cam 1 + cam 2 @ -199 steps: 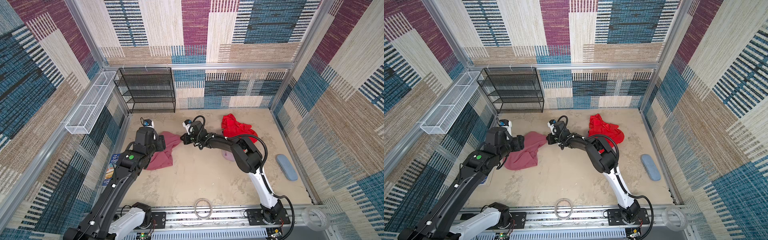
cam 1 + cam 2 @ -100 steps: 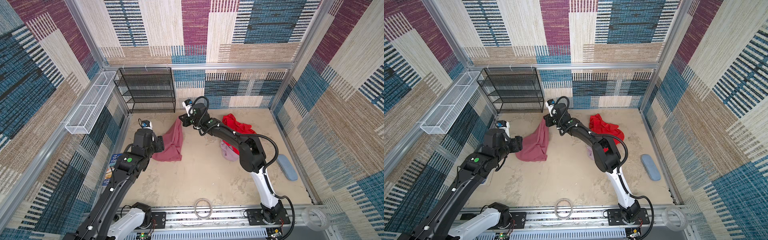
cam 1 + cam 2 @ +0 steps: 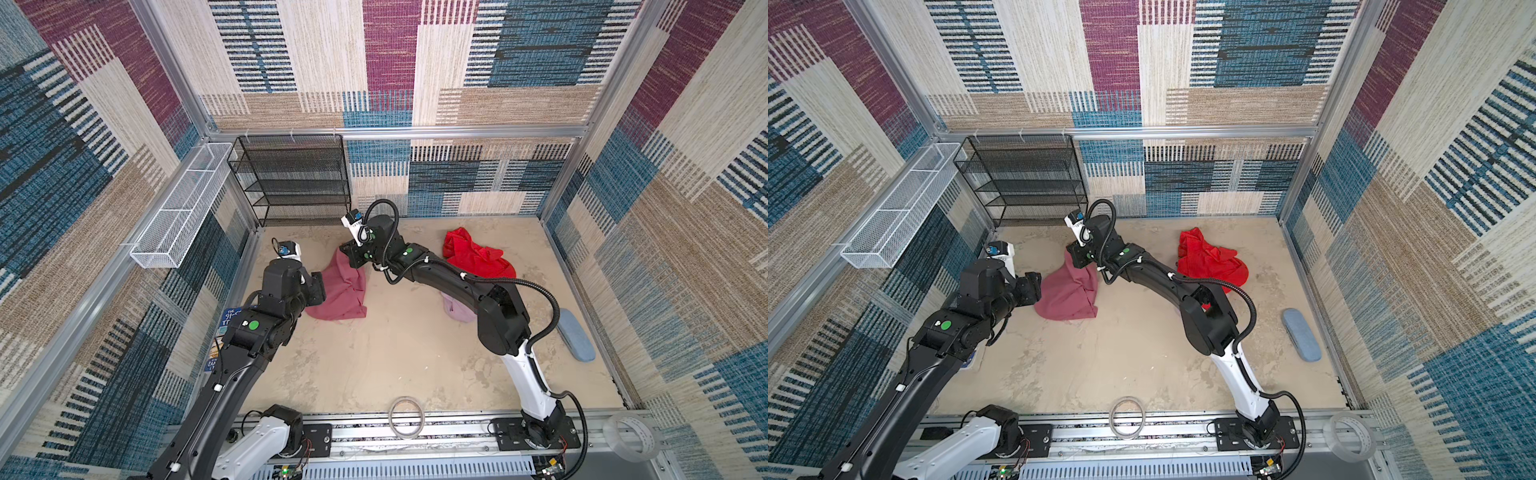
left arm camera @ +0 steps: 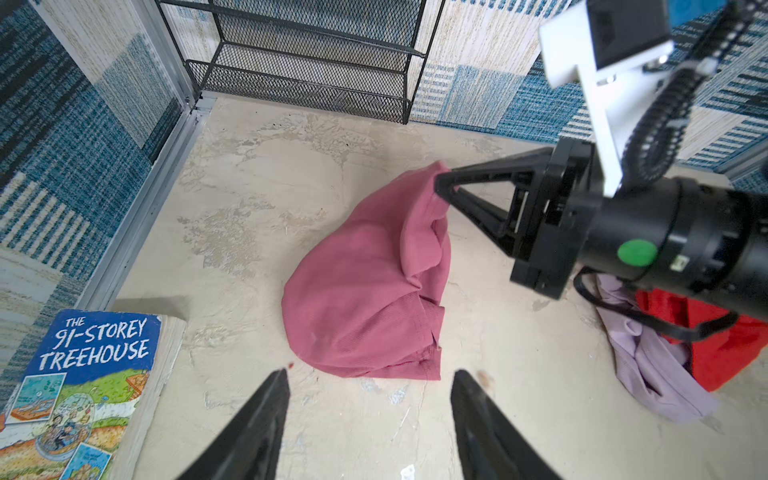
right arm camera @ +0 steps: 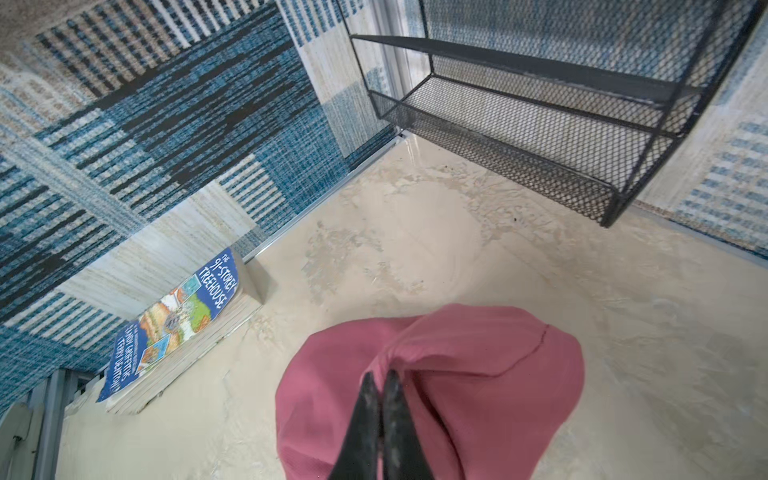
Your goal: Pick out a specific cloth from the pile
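Holding the cloth (image 3: 340,291), right pincer (image 5: 380,378) clamped on its edge — well apart from the pile (image 3: 478,259); my left pincer (image 4: 370,374) apart, empty. Remaining: set-down, I judge.

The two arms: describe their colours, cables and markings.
Both are mostly black with a white link near the base: left arm, right arm. Each carries round green dots and a white wrist camera mount. A ribbed black cable loops along the right arm. The left hand and right hand have slim, tapering black fingers.
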You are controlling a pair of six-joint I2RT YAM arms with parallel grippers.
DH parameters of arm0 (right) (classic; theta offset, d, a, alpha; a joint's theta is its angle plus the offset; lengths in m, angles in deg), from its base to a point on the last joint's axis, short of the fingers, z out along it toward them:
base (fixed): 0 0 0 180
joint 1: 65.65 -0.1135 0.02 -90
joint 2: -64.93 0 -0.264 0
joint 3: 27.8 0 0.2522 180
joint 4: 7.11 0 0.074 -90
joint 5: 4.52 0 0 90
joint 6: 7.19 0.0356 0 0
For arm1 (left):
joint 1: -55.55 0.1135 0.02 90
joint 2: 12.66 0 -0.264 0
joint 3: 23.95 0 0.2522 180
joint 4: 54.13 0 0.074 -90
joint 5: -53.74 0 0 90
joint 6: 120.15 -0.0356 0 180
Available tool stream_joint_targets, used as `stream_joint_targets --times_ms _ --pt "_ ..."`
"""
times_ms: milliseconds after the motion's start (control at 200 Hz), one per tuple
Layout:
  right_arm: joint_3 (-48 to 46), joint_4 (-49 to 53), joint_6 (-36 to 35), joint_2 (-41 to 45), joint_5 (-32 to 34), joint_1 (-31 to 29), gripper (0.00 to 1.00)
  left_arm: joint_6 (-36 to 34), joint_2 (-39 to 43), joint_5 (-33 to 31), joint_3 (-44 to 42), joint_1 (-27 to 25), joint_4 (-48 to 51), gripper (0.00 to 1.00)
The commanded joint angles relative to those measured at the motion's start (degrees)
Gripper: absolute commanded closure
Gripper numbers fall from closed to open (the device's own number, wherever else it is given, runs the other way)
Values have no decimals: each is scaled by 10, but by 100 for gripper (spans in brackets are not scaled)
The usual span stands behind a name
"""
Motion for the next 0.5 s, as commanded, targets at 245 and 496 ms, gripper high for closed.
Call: stream_joint_targets --times_ms 245,496 --pt "-96 -73 8 53 -10 -52 100 26 33 -39 23 0 38 37" --pt "-108 -84 9 34 -14 -83 100 22 34 -48 24 1 47 37"
